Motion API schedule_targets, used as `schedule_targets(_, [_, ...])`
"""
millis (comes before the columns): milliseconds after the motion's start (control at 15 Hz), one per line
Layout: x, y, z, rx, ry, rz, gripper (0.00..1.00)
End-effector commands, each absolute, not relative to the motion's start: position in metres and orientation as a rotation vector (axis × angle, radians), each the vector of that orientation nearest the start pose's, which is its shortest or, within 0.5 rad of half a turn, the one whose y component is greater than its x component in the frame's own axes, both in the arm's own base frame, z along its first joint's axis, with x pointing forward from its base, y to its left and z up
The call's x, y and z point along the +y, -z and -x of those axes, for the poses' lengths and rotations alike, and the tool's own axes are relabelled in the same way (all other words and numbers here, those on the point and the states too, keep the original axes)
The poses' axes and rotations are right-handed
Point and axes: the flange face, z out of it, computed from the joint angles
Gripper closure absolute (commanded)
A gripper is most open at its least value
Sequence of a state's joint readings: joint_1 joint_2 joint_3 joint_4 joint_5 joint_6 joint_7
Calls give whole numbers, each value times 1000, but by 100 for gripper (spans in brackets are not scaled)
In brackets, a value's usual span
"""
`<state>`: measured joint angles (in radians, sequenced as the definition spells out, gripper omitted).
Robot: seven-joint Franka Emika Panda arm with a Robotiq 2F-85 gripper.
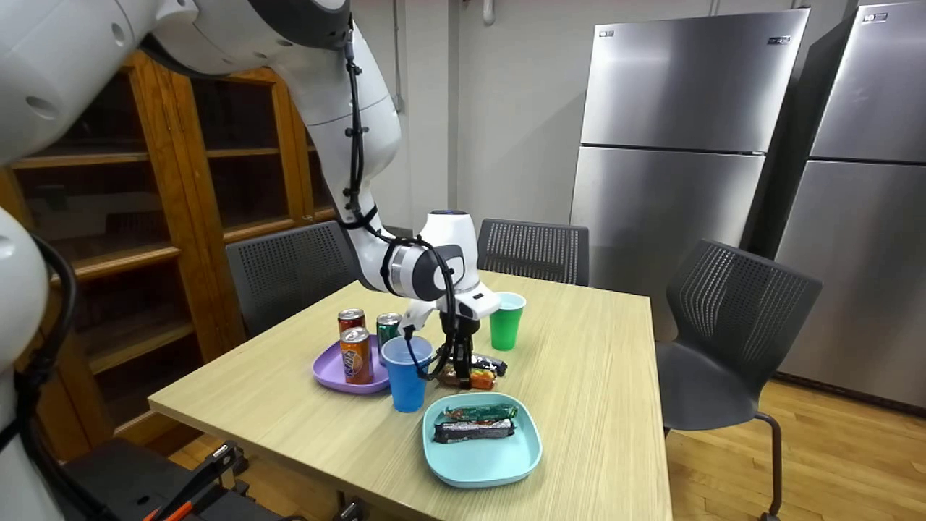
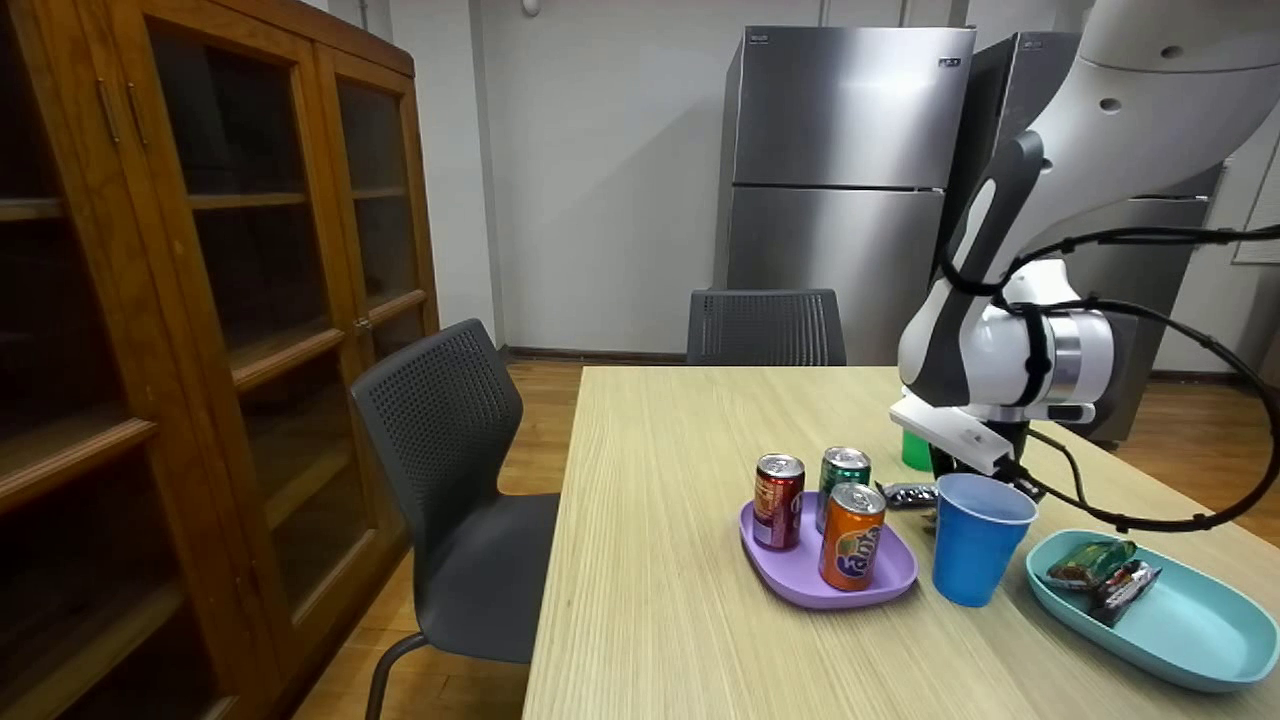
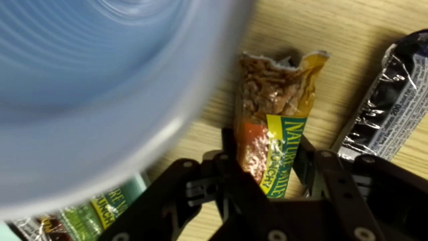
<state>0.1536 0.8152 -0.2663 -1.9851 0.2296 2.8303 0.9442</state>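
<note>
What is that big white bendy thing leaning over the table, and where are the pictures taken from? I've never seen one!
It's a white, jointed robot arm with a black two-fingered gripper as its hand. Two pictures come from cameras outside it; the third comes from its wrist, so the blue plastic cup looks huge there. The pale wooden table also holds a green plastic cup, a purple plate with three metal drink cans, and a turquoise plate with two wrapped snack bars. The gripper's jaws stand on both sides of an orange, yellow and green wrapped bar; I can't tell whether they squeeze it. A shiny black wrapped bar lies beside it.
</note>
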Motion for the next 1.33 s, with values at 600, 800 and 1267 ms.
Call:
schedule_targets(600, [-85,-135,-559,1720,261,2614,83])
schedule_targets(800, [-93,-146,-534,1715,277,2622,83])
schedule_targets(1267, [-118,-151,-464,1669,361,2680,83])
